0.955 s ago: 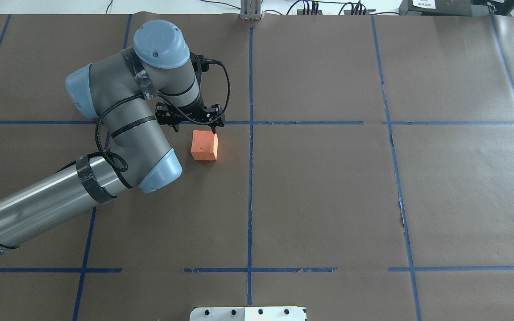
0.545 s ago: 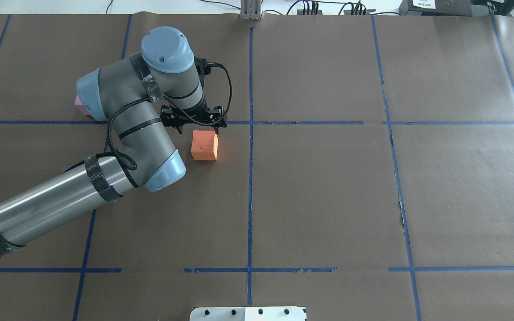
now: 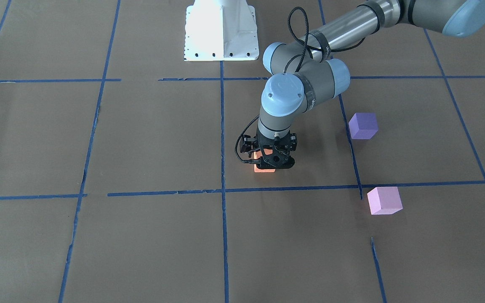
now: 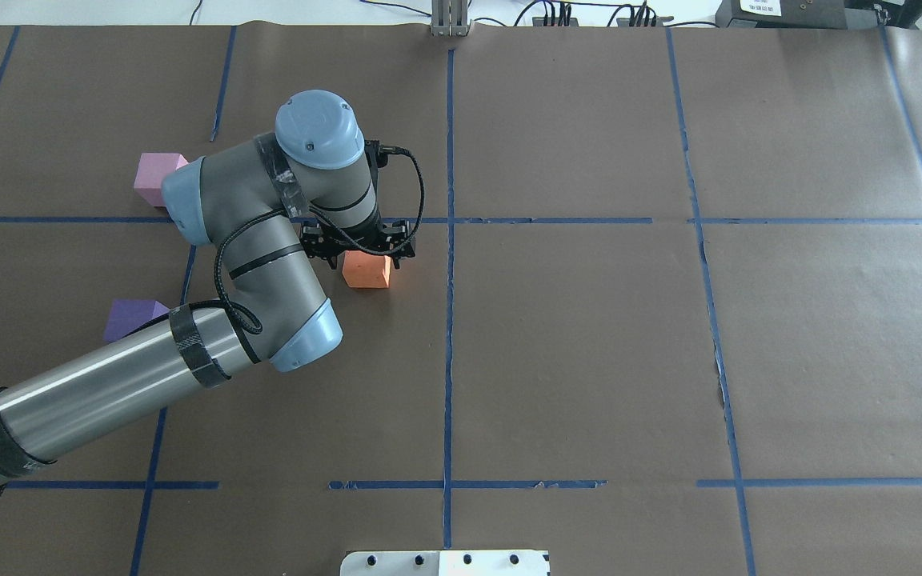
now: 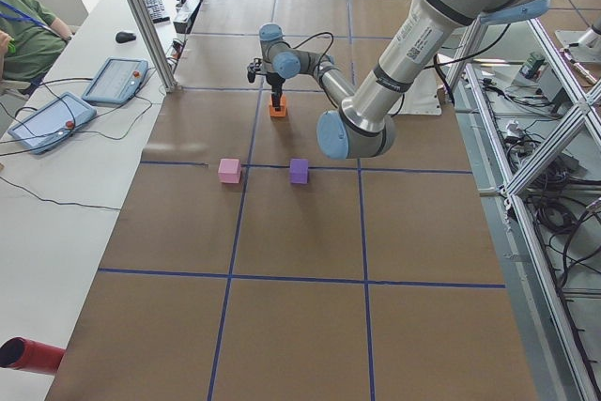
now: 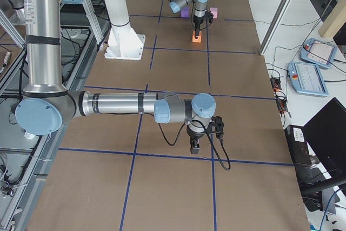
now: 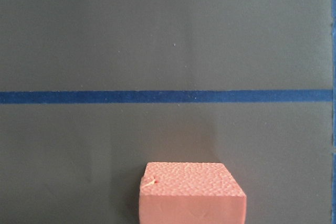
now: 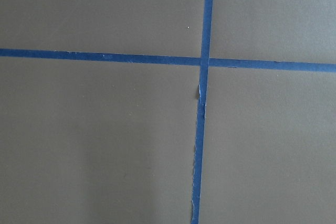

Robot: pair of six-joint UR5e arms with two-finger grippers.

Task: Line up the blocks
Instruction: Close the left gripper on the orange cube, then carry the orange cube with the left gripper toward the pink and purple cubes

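Observation:
The orange block (image 4: 366, 272) sits on the brown paper just left of the centre tape line; it also shows in the front view (image 3: 264, 169) and at the bottom of the left wrist view (image 7: 191, 195). My left gripper (image 4: 361, 254) hangs directly over it, low, with jaws that look open on either side of it (image 3: 270, 162). The violet-purple block (image 4: 131, 318) and the pale pink block (image 4: 155, 178) lie further left, partly behind the arm; both show fully in the front view (image 3: 363, 125) (image 3: 384, 200). My right gripper (image 6: 194, 145) hovers far off over bare paper; I cannot tell its state.
Blue tape lines (image 4: 449, 360) grid the brown paper. The white robot base plate (image 3: 219, 29) is at the near table edge. An aluminium post (image 4: 450, 20) stands at the far edge. Teach pendants (image 5: 52, 119) lie on the side bench.
My left arm has swung right and toward the robot, bringing the gripper from behind the orange block to right over it. This uncovered the pink and purple blocks. The orange block has not moved.

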